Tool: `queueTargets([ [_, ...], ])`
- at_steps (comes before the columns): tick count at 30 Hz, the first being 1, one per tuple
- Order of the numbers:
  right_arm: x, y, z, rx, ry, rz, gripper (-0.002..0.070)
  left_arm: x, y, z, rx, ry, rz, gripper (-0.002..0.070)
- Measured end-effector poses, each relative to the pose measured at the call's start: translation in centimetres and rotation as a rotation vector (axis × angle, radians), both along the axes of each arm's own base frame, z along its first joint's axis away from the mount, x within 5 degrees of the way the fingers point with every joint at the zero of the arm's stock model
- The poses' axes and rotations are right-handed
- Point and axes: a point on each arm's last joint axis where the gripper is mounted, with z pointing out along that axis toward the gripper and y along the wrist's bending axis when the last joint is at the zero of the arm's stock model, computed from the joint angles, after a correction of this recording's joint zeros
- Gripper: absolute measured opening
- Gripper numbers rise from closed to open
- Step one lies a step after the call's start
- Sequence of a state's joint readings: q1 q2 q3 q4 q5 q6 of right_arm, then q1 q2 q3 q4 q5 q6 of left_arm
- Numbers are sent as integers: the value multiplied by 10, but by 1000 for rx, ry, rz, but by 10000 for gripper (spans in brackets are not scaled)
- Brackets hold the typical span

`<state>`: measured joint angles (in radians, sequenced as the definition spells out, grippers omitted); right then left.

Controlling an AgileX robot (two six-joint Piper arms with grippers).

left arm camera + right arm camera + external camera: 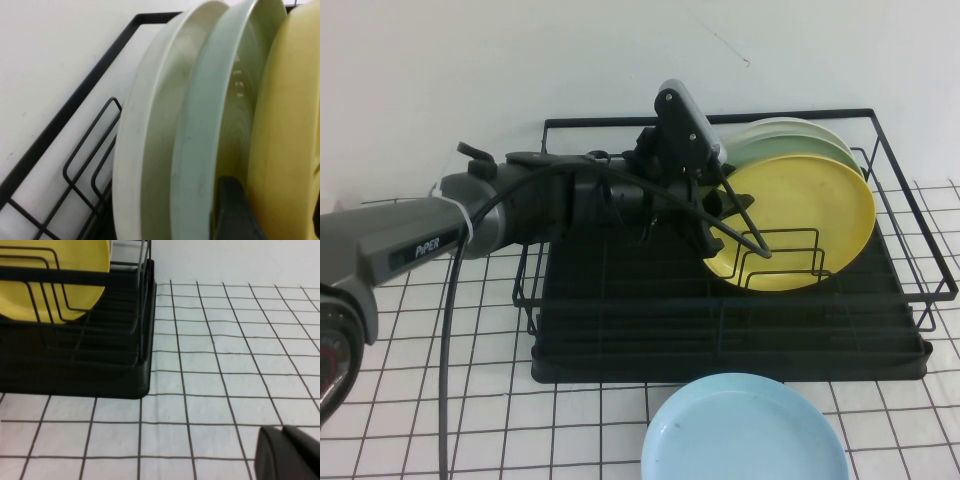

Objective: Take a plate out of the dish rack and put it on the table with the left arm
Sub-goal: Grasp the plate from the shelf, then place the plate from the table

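Observation:
The yellow plate [800,215] [285,125] [55,270] stands upright in the black dish rack [720,330] [75,110] [100,365], in front of two mint-green plates [785,140] [200,125]. My left gripper [740,250] [275,215] reaches into the rack at the yellow plate's left rim. It is open and straddles that rim, with one finger [232,210] between the yellow plate and the green plate behind it, the other at the plate's front. My right gripper [287,452] hovers shut and empty low over the gridded table [420,380] [225,365], right of the rack.
A light blue plate [745,430] lies flat on the table just in front of the rack. The rack's high wire frame [910,210] surrounds the plates, and upright dividers [785,260] stand in front of the yellow one. A white wall is close behind.

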<state>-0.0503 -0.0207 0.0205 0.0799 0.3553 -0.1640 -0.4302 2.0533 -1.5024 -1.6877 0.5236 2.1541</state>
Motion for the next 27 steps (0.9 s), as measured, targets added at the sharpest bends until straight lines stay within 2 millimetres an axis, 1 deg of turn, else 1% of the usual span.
queueTargets([
  [2, 0, 0, 0, 0, 0, 0, -1, 0, 0, -1, 2, -1, -1, 301],
  [4, 0, 0, 0, 0, 0, 0, -1, 0, 0, -1, 1, -1, 0, 256],
  [5, 0, 0, 0, 0, 0, 0, -1, 1, 0, -1, 3, -1, 3, 217],
  [7, 0, 0, 0, 0, 0, 0, -1, 1, 0, -1, 5, -2, 8, 112],
  [8, 0, 0, 0, 0, 0, 0, -1, 1, 1, -1, 4, -2, 14, 80],
  [9, 0, 0, 0, 0, 0, 0, -1, 2, 1, -1, 5, -3, 22, 67],
  [12, 0, 0, 0, 0, 0, 0, -1, 3, 1, -1, 5, -2, 29, 67],
  [14, 0, 0, 0, 0, 0, 0, -1, 2, 2, 3, 6, -12, 35, 67],
  [16, 0, 0, 0, 0, 0, 0, -1, 0, 3, 13, 4, -35, 35, 67],
  [19, 0, 0, 0, 0, 0, 0, -1, -8, 7, 40, -20, -84, 35, 67],
  [24, 0, 0, 0, 0, 0, 0, -1, -29, 16, 98, -92, -180, 35, 67],
  [27, 0, 0, 0, 0, 0, 0, -1, -42, 21, 123, -132, -213, 35, 66],
])
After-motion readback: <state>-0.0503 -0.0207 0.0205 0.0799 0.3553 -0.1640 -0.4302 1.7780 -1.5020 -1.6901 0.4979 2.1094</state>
